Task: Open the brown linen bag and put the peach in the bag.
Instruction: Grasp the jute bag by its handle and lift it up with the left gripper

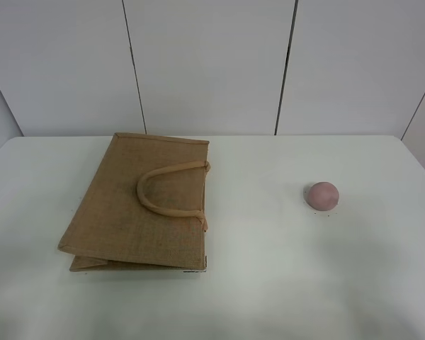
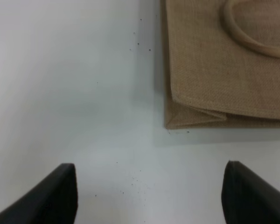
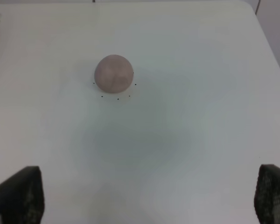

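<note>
Left pincer [image 2: 149,196], jaws spread wide and empty, hovers over the white desk [image 1: 269,283]. Brown linen bag [image 1: 127,205] lies flat, its near corner just beyond the fingertips, untouched. Peach [image 1: 321,195] rests on the desk well right of the bag. Right pincer [image 3: 146,196], likewise released, faces the peach, apart from it.
</note>
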### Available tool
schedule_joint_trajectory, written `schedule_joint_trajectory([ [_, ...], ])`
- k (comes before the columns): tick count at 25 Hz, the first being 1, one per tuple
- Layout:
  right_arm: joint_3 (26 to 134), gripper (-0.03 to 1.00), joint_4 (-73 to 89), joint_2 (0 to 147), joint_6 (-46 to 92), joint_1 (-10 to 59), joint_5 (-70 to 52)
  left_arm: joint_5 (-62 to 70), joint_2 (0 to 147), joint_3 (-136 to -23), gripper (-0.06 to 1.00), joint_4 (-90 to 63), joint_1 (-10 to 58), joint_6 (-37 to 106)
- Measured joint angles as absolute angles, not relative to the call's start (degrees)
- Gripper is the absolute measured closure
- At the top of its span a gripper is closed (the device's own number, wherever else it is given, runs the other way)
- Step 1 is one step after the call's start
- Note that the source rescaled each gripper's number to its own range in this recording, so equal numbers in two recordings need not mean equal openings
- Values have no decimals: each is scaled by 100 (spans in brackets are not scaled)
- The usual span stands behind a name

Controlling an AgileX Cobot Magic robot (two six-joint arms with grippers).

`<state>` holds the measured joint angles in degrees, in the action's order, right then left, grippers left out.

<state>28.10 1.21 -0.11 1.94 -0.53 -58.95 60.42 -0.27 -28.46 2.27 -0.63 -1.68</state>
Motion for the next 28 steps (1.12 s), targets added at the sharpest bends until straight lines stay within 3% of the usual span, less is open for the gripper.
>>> schedule_joint_trajectory([
  [12,2810,-3,121,-11,194,-53,-5895,6042,-27,-2846,4,227,-63,-168],
  [16,2810,-3,121,-11,194,-53,-5895,6172,256,-3184,-1,223,-63,-168],
  [28,2810,-3,121,-11,194,-53,-5895,6323,4888,-5496,-6,223,-63,90],
])
